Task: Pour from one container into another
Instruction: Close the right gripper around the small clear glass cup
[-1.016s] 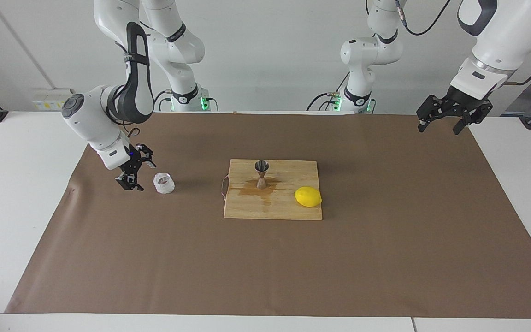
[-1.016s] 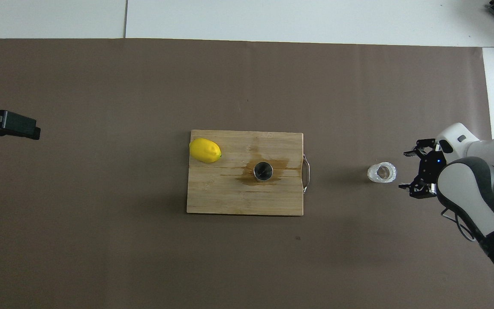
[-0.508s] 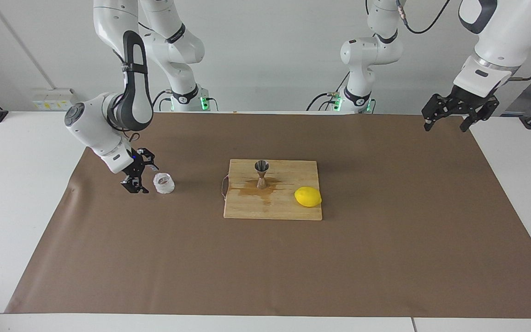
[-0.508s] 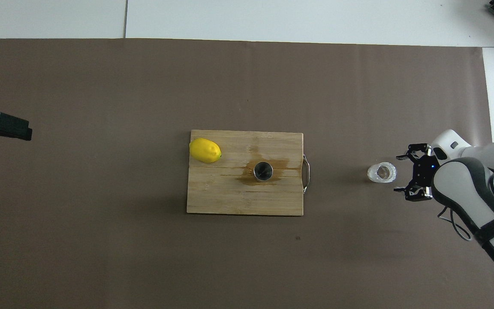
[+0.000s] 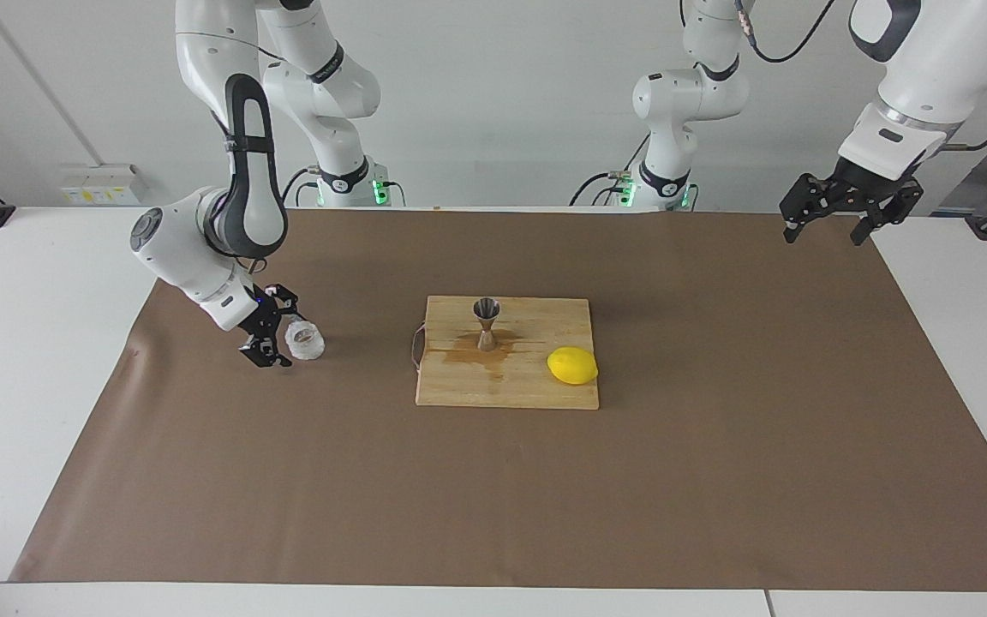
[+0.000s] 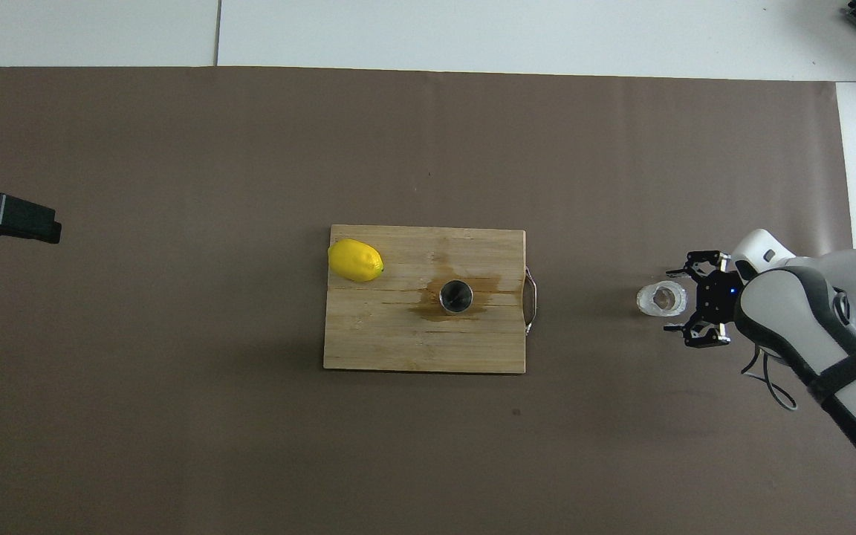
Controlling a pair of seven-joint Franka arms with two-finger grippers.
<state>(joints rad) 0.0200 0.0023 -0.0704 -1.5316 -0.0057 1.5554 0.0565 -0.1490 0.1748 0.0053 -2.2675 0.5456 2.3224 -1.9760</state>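
Facing view: right claw spread beside the cup

I see my right arm bent low, its right gripper (image 5: pixel 273 338) tilted down with fingers apart, just beside the bumpy translucent cup (image 5: pixel 305 340) but not closed on it. Overhead, the cup (image 6: pixel 661 299) sits at 3 o'clock from the wooden board (image 6: pixel 398 342). On the board the hourglass steel jigger (image 5: pixel 486 323) stands upright in a wet stain, a smooth yellow lemon (image 5: pixel 572 366) nearby. My left gripper (image 5: pixel 829 214) waits raised, fingers spread.
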